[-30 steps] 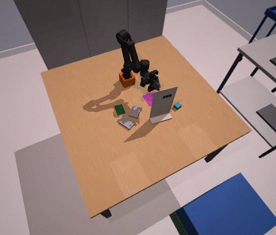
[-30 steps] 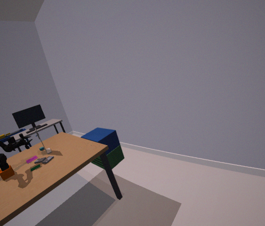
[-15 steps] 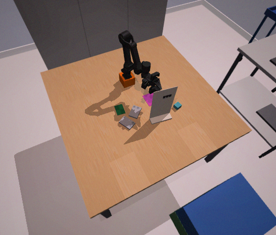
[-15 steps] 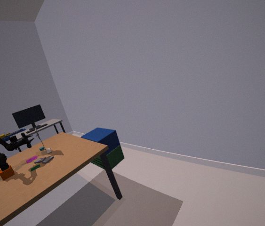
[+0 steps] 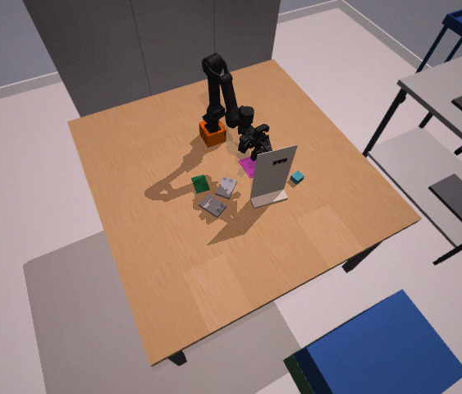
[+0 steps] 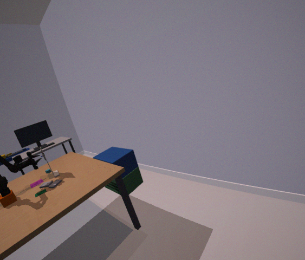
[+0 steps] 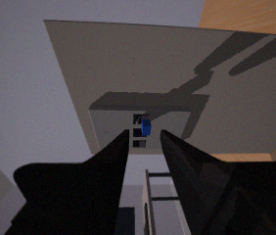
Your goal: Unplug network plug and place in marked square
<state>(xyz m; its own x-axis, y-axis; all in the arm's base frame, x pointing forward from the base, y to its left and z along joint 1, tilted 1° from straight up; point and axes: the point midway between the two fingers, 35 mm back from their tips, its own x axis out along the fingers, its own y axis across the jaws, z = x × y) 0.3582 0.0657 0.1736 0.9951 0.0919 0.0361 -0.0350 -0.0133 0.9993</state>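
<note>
The upright grey panel [image 5: 270, 178] [image 6: 47, 162] [image 7: 104, 59] stands on a pale foot. In the wrist view, a raised block [image 7: 114, 128] on its face has a column of three dark openings. The small blue plug [image 7: 146, 127] is at the upper openings; its tab is too small to make out. My gripper [image 5: 262, 153] [image 6: 39, 160] [image 7: 145, 133] is partly open and empty, in front of the panel's face, with the plug showing beyond and between the fingertips. The flat magenta square [image 5: 246, 166] [image 6: 36, 183] lies on the table below the gripper, partly hidden by the panel in the top view.
Two grey plates with small knobs, one [image 5: 226, 186] nearer the magenta square and one [image 5: 212, 205] farther out, lie beside the panel. A green piece [image 5: 200, 183] [image 6: 40, 192] lies near them. A teal block [image 5: 297, 176] [image 6: 47, 170] is at the panel's other side. The arm stands on an orange base [image 5: 212, 135] [image 6: 7, 199].
</note>
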